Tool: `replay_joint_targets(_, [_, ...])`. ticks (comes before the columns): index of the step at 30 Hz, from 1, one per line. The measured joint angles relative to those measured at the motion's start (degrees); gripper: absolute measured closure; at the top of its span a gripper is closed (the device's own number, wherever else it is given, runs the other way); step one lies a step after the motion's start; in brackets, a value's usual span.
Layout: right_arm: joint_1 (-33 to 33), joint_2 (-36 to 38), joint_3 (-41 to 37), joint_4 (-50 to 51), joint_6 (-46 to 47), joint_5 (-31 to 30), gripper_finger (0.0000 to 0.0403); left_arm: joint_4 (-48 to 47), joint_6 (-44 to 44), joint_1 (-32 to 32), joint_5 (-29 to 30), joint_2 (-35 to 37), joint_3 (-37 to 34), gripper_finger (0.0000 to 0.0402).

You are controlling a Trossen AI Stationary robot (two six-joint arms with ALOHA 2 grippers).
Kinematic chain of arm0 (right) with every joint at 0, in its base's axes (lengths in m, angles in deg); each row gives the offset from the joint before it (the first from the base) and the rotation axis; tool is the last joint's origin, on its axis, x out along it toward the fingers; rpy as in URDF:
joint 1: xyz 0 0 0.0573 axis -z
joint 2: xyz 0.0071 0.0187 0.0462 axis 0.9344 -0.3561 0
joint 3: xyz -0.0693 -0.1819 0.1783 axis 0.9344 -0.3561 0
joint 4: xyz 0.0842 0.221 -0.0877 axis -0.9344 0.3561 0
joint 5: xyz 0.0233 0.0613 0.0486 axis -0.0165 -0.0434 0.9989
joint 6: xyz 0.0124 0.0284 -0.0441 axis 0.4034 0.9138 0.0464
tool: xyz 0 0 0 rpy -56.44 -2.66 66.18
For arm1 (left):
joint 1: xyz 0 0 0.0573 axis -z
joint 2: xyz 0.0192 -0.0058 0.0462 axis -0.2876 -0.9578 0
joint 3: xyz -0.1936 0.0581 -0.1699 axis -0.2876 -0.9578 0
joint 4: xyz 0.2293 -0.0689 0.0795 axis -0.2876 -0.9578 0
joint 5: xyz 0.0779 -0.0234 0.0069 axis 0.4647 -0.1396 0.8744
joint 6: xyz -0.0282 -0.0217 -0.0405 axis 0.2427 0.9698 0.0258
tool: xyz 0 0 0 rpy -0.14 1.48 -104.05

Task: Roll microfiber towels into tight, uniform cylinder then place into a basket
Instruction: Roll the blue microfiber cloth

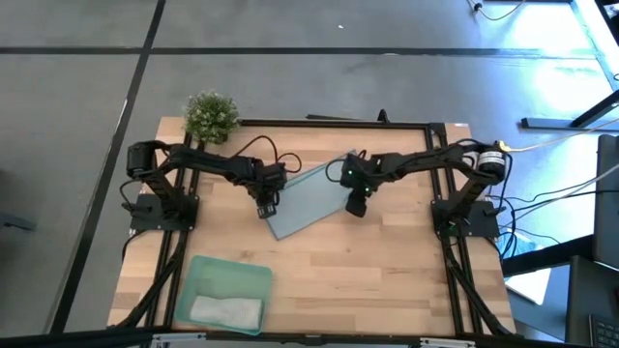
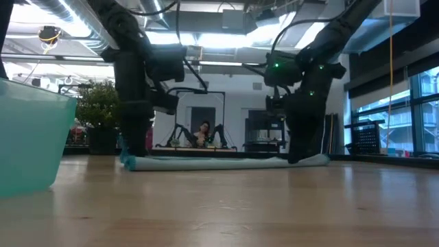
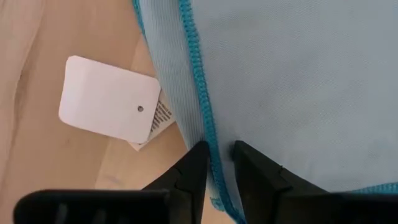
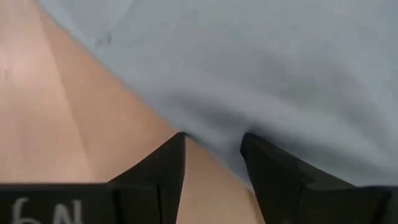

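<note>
A light blue microfiber towel [image 1: 309, 198] lies spread flat on the wooden table, its white card tag [image 3: 109, 99] on the wood beside it. My left gripper [image 1: 268, 211] points down at the towel's left near corner and is part open at its hem. My right gripper [image 1: 356, 208] points down at the towel's right edge, open, with that edge [image 4: 211, 127] between its fingers. Whether it touches the cloth I cannot tell. The mint-green basket [image 1: 198, 266] stands at the near left, and a pale grey towel [image 1: 227, 311] lies in it. My left gripper stands part open over the towel's teal-stitched hem [image 3: 211, 140], close to a corner. The fingers come from above, pointing down, one on each side of the hem line. The towel lies flat on the table [image 3: 25, 74], not lifted.
A small potted plant [image 1: 211, 114] stands at the table's far left corner. Bare wood [image 1: 387, 280] stretches from the towel to the near edge, right of the basket. In the low view the basket's wall [image 2: 31, 137] rises at the left, close to the camera.
</note>
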Motion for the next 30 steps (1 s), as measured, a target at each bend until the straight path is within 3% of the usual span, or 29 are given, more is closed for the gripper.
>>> replay_joint_targets(8, [4.3,-2.0,-0.3,-6.4,-3.0,-2.9,0.0234,1.2,1.5,5.2,-6.7,-0.1,-0.3,0.0324])
replay_joint_targets(14, [8.2,-2.2,-0.5,-12.6,-3.2,-4.0,0.0234,8.6,1.2,9.1,-11.0,-0.4,-0.5,0.0324])
replay_joint_targets(18, [9.1,-1.9,1.7,-9.9,-4.2,-4.1,0.0234,5.8,-0.5,9.7,-7.7,0.4,1.8,0.0324])
replay_joint_targets(23, [7.0,-0.3,5.5,-5.3,-7.2,1.0,0.0234,0.9,-2.5,9.0,-1.6,4.5,4.3,0.0324])
replay_joint_targets(27, [3.7,0.1,5.8,-7.0,-7.0,6.3,0.0234,2.1,-3.1,7.3,0.8,6.6,4.1,0.0325])
replay_joint_targets(30, [0.9,0.0,4.0,-10.2,-7.0,6.6,0.0234,4.2,-3.0,6.3,0.8,6.2,2.5,0.0325])
